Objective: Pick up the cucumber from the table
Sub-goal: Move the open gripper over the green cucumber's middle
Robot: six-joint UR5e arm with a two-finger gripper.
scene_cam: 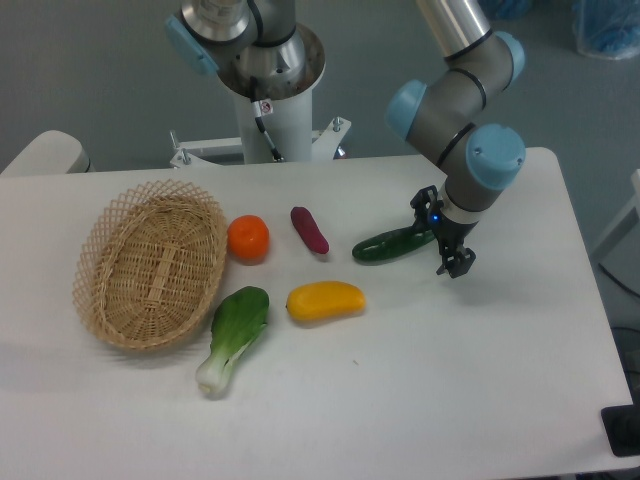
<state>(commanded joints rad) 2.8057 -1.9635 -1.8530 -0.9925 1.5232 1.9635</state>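
The cucumber [390,244] is dark green and glossy and lies on the white table [480,380], right of centre, angled slightly up to the right. My gripper [440,234] hangs down over its right end. One finger [424,200] stands behind the cucumber and the other finger [457,264] in front of it. The jaws are open and straddle that end, and I see no squeeze on it. The cucumber rests on the table.
A purple eggplant-like piece [309,229], an orange [248,238], a yellow fruit [325,300] and a bok choy [233,335] lie left of the cucumber. A wicker basket [100,290] stands at the far left. The arm's base [268,90] is at the back.
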